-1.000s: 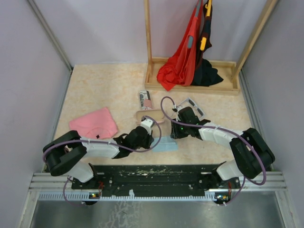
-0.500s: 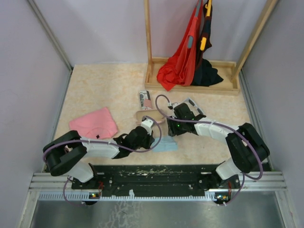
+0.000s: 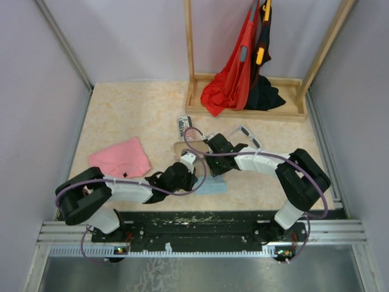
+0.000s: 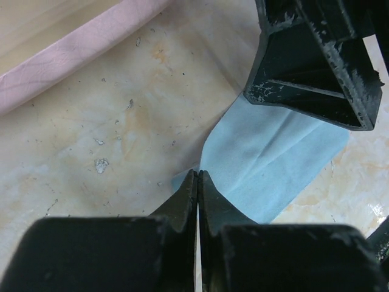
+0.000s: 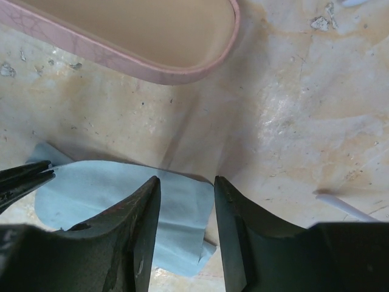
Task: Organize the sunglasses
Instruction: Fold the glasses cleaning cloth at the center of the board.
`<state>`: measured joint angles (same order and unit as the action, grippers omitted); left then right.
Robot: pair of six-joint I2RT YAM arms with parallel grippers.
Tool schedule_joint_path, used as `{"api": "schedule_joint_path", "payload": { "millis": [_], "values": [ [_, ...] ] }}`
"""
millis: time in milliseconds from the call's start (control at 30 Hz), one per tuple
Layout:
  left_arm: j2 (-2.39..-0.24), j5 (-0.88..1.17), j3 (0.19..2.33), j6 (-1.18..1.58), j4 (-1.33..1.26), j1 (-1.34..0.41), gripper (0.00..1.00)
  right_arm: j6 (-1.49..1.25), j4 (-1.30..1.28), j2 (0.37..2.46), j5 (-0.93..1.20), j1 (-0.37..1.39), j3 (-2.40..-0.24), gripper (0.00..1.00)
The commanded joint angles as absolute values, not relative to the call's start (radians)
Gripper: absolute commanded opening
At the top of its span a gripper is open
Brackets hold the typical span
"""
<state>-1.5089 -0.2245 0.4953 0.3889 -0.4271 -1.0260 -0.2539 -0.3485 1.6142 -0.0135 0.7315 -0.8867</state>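
As my left gripper (image 4: 198, 175) is pinching the cloth (image 4: 273, 164), white sunglasses (image 3: 248, 135) are lying just beyond my unclenched right gripper (image 5: 185, 182), near the open pink case (image 5: 146, 74).

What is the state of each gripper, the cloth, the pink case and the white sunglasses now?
left gripper: shut on a corner of the light-blue cloth.
right gripper: open, over the cloth.
light-blue cloth: lying on the table, one corner pinched.
pink case: open.
white sunglasses: on the table, outside any case.

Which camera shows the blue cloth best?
Left wrist: the blue cloth spreads across the frame, corner pinched by the left gripper. Right wrist shows part beneath the right gripper; top view, most of it, but small.
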Motion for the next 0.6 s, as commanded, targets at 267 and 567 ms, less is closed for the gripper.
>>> {"api": "schedule_joint_path", "payload": {
  "millis": [267,567],
  "values": [
    [-1.515,-0.222,0.485,0.388,-0.459,-1.031,0.01,-0.261,-0.507,1.750,-0.075,0.806,-0.955,0.34],
    [-1.509,-0.225,0.485,0.384,-0.456,-1.031,0.01,-0.285,-0.526,1.749,-0.059,0.827,-0.931,0.34]
  ]
}}
